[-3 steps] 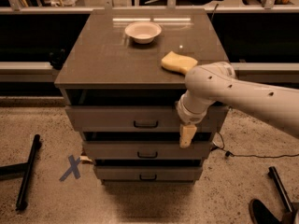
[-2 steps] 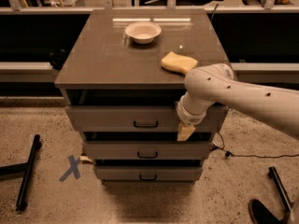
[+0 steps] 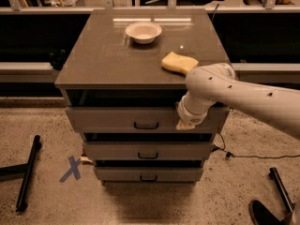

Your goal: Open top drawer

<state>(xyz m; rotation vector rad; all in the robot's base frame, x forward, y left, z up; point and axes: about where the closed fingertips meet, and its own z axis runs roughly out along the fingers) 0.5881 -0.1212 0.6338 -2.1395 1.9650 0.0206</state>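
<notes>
In the camera view, the grey table [image 3: 98,55] fills the middle of the frame, its three drawers stacked below the top. The top drawer [image 3: 108,119] sits just under the table's top surface, in the centre of the frame, and a dark band shows along its upper edge. Its small black pull [image 3: 146,125] is at the middle of the front.

The white arm [image 3: 234,90] reaches in from the right edge of the frame and bends down in front of the table. The claw [image 3: 186,123] lies against the right part of the top drawer's front, just right of the pull. I cannot tell whether it is open or closed.

On the table a white bowl [image 3: 143,32] stands near the far edge, and a yellow sponge [image 3: 177,62] lies right of it, close to the arm. The middle drawer [image 3: 117,151] and bottom drawer [image 3: 117,174] lie below. A blue X [image 3: 71,168] marks the floor at lower left.
</notes>
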